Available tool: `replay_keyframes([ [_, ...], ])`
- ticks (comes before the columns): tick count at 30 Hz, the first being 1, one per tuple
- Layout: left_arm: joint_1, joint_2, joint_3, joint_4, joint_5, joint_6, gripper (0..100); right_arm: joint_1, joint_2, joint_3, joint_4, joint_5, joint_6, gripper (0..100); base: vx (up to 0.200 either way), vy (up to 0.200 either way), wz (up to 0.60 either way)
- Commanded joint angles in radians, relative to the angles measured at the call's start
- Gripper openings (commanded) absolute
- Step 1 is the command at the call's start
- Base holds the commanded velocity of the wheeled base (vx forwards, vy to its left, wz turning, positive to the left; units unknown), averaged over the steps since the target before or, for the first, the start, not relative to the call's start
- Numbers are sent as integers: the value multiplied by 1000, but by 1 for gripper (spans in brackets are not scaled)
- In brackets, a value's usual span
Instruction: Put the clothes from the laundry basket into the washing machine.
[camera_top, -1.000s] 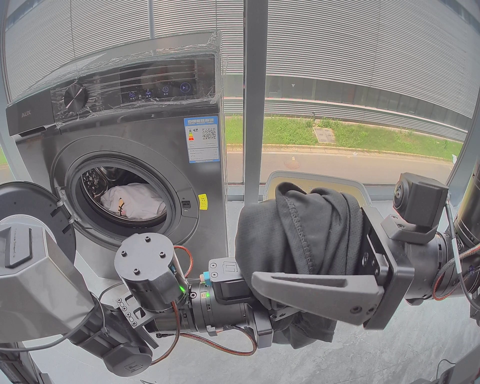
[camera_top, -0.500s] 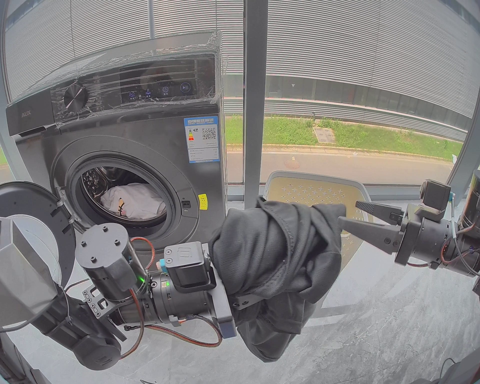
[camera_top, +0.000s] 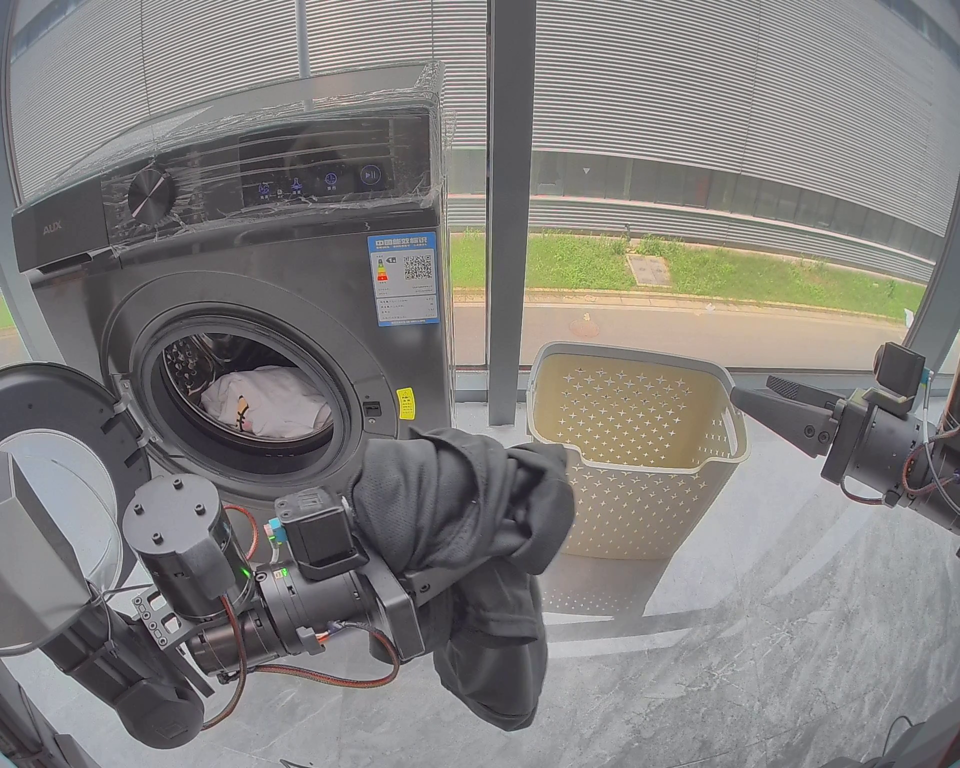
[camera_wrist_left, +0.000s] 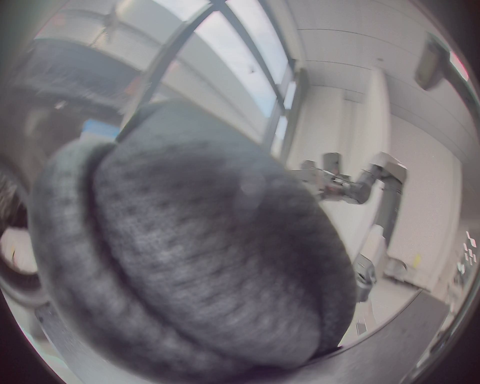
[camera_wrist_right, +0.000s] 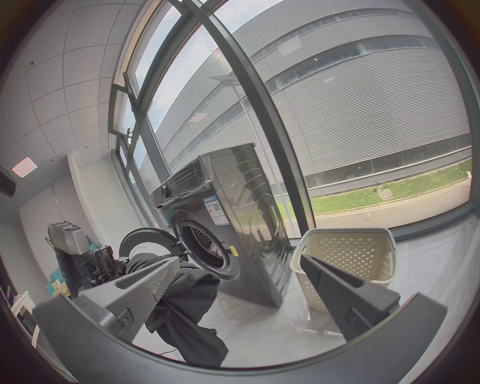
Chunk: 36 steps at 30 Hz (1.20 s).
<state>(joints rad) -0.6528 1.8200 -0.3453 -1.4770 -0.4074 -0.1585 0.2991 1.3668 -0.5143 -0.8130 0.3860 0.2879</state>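
In the head view, the left gripper sits at 6 o'clock, clenched on a black mesh garment. The cloth is bunched over its fingers and buries all but a short stub of one, and a loose fold hangs below. In the left wrist view this garment bulges right against the lens.

The dark grey front-loading washing machine stands at 10 o'clock with its round door swung open at 9 o'clock. A white cloth lies inside the drum. The held garment hangs at about 5 o'clock from the drum mouth, outside it.

The cream perforated plastic laundry basket stands on the floor at 4 o'clock, just beside the garment.

The right gripper is at 3 o'clock, past the basket's far rim. Its fingers are spread wide, gripping and touching nothing.
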Motion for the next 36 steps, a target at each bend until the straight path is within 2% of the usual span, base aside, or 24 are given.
replay_keyframes([
  [1, 16, 25, 37, -8, 145, -142, 0, -74, -2, 0, 0, -1, -1, 100, 0, 0, 0],
  [3, 8, 28, 22, -8, 148, -151, 0, -81, -3, 0, 0, -1, -3, 100, 0, 0, 0],
  [10, -53, 93, 16, -6, 153, -150, 0, -97, -3, 0, 0, 2, -6, 100, 0, 0, 0],
  [17, -51, 134, -20, -6, 157, -148, 0, -101, -5, 0, 0, 2, -7, 100, 0, 0, 0],
  [25, -42, 133, 49, -12, 153, -134, 0, -109, 0, 2, 0, 4, -9, 100, 0, 0, 0],
  [36, 18, 125, 52, -16, 157, -131, 0, -109, -2, 2, -2, 5, -9, 100, 0, 200, 0],
])
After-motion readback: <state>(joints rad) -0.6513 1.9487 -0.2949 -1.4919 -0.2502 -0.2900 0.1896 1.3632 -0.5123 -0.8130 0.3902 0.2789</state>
